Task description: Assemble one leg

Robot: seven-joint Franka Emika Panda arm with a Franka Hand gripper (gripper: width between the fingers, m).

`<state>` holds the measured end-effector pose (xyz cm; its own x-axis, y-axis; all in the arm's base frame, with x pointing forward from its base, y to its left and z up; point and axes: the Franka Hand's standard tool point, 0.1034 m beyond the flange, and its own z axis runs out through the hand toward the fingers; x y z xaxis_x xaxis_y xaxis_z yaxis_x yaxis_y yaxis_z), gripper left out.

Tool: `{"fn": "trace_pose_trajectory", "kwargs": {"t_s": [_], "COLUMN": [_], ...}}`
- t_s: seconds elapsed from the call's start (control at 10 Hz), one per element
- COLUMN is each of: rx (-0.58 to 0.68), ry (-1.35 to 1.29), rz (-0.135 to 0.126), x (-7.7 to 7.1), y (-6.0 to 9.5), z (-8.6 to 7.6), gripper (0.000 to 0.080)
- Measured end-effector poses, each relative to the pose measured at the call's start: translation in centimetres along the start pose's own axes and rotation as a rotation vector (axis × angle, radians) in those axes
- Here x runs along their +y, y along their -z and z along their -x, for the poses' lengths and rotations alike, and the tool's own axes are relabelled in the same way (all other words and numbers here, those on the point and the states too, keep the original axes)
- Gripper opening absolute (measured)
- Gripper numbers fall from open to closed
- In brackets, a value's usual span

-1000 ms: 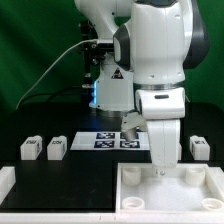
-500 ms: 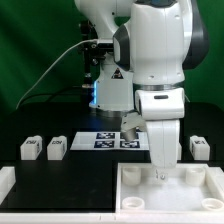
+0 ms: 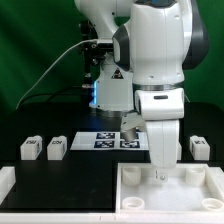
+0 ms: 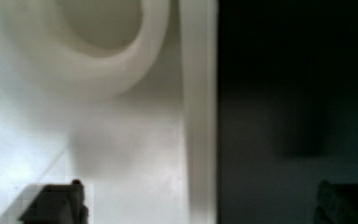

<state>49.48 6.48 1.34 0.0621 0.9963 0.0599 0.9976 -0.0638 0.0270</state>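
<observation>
The arm [image 3: 160, 45] stands over the tray [image 3: 122, 188], the big white panel with a raised rim at the near edge of the black table [image 3: 80, 185] on the exterior view's right. Its gripper [image 4: 197, 205] reaches straight down astride the far side of that rim. Below the wrist hangs a white column [image 3: 162, 145] whose thin tip touches or almost touches the tray floor. I take this column to be the gripper's own fingers, though the exterior view does not separate one from the other. In the wrist view two dark fingertips [image 4: 51, 203] show well apart over a blurred white surface with a round hollow [image 4: 96, 25]. The gripper stands wide and clamps nothing. Four loose legs lie farther back on the table: the left leg [image 3: 30, 149] and the middle leg [image 3: 57, 148] side by side on the exterior view's left, the right leg [image 3: 200, 148] on the right, and one more mostly hidden behind the gripper. The marker board [image 3: 105, 140] lies between them. By my judgement the job is still near its start. Picking up a leg, bringing it to the tray, seating it, turning it tight and letting go are left, and no leg stands visibly fixed there.
</observation>
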Motion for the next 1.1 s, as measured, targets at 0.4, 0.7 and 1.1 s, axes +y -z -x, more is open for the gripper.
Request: {"fn": "trace_pose_trajectory", "kwargs": {"t_s": [0.4, 0.7, 1.1], "rx": [-0.011, 0.008, 0.061], "ry": [-0.159, -0.469, -1.119], "rz": [0.024, 0.018, -0.019], "x": [-0.1, -1.7, -4.0], "y": [3.1, 4.0, 2.9], "z": [-0.6, -3.2, -7.4], "gripper": [0.0649, 0.0649, 0.0649]}}
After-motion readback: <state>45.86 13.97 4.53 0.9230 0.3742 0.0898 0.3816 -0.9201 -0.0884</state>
